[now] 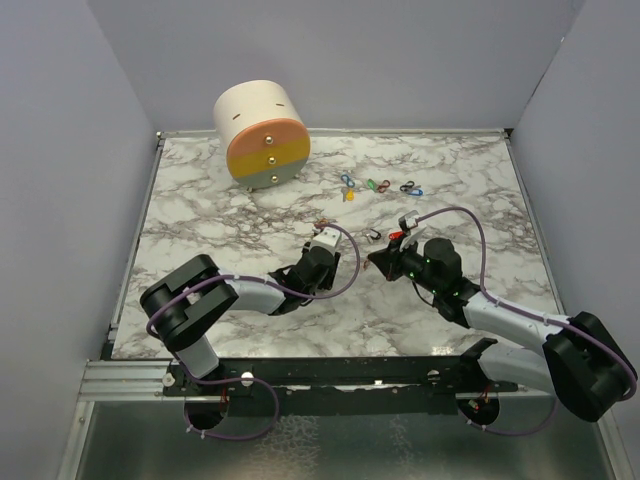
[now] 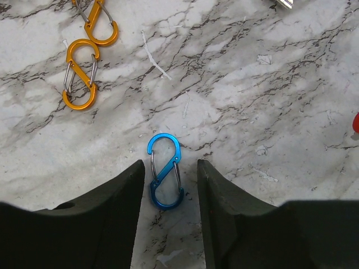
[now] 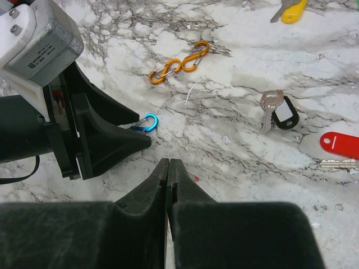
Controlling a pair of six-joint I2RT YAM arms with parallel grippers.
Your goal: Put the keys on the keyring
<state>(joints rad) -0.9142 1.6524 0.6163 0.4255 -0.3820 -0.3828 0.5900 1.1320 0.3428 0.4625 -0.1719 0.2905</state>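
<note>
My left gripper [image 2: 170, 163] is open, its fingers [image 2: 120, 213] down on the marble either side of a blue figure-8 clip [image 2: 164, 171] that lies flat and free. No round keyring shows; the ring-like things are figure-8 clips. My right gripper [image 3: 168, 161] is shut, just right of the left gripper [image 3: 132, 140], with a sliver of red [image 3: 193, 178] showing beside its fingers. Keys lie ahead of it: a black-tagged key [image 3: 277, 112], a red-tagged key [image 3: 341, 144] and a yellow-headed key [image 3: 293, 10]. From above, both grippers [image 1: 324, 238] [image 1: 376, 260] meet mid-table.
Two orange figure-8 clips [image 2: 80, 75] lie ahead-left of the left gripper. More small coloured pieces [image 1: 378, 185] sit further back on the marble table [image 1: 480, 200]. A round cream, orange and grey drawer unit [image 1: 262, 133] stands at the back left. Grey walls enclose the table.
</note>
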